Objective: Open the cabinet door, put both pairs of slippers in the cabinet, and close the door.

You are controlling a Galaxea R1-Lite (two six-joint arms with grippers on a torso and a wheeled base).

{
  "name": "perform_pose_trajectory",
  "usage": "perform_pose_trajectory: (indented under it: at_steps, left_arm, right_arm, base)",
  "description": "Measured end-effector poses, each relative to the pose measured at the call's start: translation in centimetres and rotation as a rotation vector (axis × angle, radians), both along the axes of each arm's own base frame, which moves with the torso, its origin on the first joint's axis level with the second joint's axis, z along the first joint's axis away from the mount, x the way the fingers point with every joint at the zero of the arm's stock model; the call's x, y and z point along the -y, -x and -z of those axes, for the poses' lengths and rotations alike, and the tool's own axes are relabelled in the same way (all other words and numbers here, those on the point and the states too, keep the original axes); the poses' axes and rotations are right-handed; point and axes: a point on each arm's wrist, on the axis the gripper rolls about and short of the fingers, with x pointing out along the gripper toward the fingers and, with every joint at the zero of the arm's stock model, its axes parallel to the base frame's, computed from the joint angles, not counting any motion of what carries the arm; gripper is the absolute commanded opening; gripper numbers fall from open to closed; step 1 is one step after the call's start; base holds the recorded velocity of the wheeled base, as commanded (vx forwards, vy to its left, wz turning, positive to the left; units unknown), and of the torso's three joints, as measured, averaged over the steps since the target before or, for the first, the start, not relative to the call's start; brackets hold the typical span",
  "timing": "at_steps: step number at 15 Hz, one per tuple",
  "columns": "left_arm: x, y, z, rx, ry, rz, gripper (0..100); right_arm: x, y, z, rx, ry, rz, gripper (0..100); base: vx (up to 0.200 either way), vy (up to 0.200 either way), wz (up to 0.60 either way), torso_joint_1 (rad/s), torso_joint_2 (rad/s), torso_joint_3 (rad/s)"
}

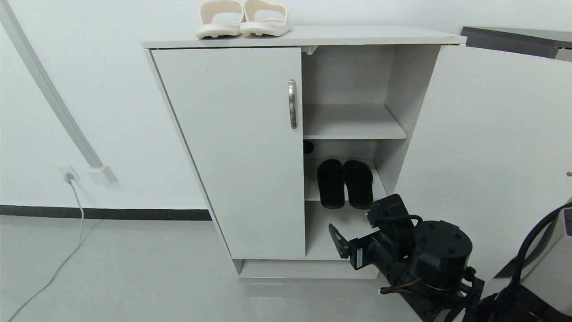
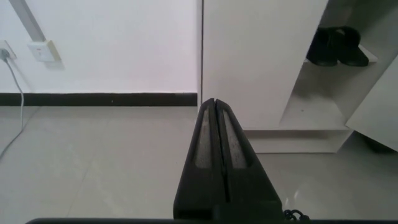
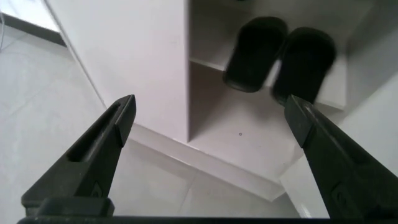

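Observation:
A white cabinet (image 1: 232, 147) stands against the wall, its left door shut and its right door (image 1: 491, 152) swung wide open. One pair of black slippers (image 1: 344, 183) lies side by side on the lower shelf inside; they also show as black slippers (image 3: 280, 56) and black slippers (image 2: 339, 46). A cream pair of slippers (image 1: 243, 18) rests on the cabinet top. My right gripper (image 1: 357, 223) hangs open and holds nothing, just in front of the bottom compartment, below the black pair; it is wide apart in its own view (image 3: 210, 106). My left gripper (image 2: 214, 106) is shut, out of the head view, back from the cabinet's left edge.
The upper shelf (image 1: 353, 123) is bare. A wall socket (image 1: 67, 173) with a grey cable trailing over the floor sits at the left, under a slanted conduit (image 1: 49, 89). Grey tiled floor (image 1: 134, 268) spreads in front. The open door blocks the right side.

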Motion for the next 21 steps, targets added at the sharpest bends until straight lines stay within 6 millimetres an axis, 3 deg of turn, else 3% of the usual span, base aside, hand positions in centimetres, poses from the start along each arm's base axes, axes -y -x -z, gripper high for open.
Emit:
perform_pose_trajectory:
  at_steps: [10,21]
  left_arm:
    - [0.00,0.00,0.00,0.001,0.000,0.000,0]
    - [0.00,0.00,0.00,0.001,0.000,0.000,0]
  right_arm:
    - [-0.05,0.06,0.39,-0.003,0.009,-0.005,100]
    - [-0.22,-0.07,0.71,0.009,0.017,-0.006,100]
  base:
    - [0.000,0.200,0.00,0.004,0.00,0.003]
    - [0.000,0.000,0.00,0.000,0.00,0.000]
